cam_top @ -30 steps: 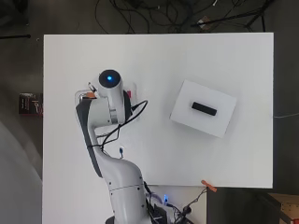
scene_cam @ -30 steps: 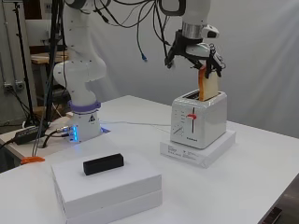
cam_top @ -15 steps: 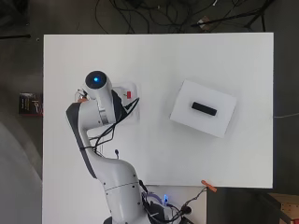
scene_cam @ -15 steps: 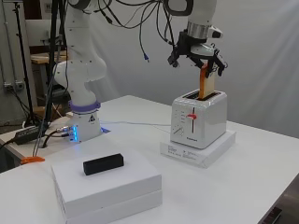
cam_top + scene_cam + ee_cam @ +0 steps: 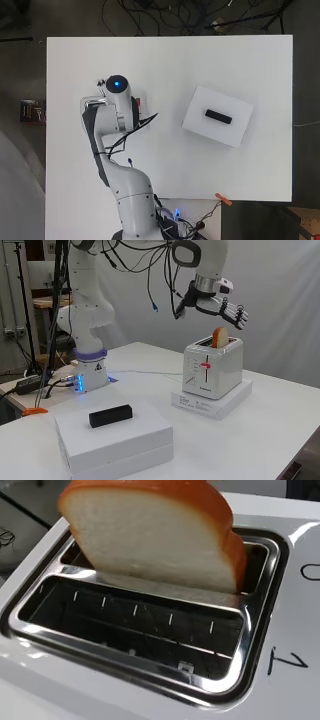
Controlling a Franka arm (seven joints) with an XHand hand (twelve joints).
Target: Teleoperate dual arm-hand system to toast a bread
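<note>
Side view, against half a second ago: hand (image 5: 220, 307) no longer pinching the bread slice (image 5: 220, 337), now above it at upper centre-right, fingers (image 5: 239, 316) straightened and spread, holding nothing. Slice now sunk deeper into a slot of the toaster (image 5: 212, 367), only its rounded top showing. Wrist view: slice (image 5: 155, 535) soft and white with an orange-brown crust, standing slightly tilted in one slot; the neighbouring slot dark, with thin wire guides, framed by shiny chrome set in the smooth white toaster (image 5: 295, 650) top. Boxy white toaster with rounded corners and a red lever (image 5: 204, 365) on its front, standing on a flat white base (image 5: 212, 400). At lower left of the side view, a small black block (image 5: 110, 415) lying on stacked white boxes (image 5: 117, 442), well apart from the toaster. Overhead, arm (image 5: 117, 107) covering the toaster almost entirely; block (image 5: 218, 116) and box (image 5: 217, 116) at centre-right; an orange clip (image 5: 223, 200) at the table (image 5: 165, 65) edge, lower right.
</note>
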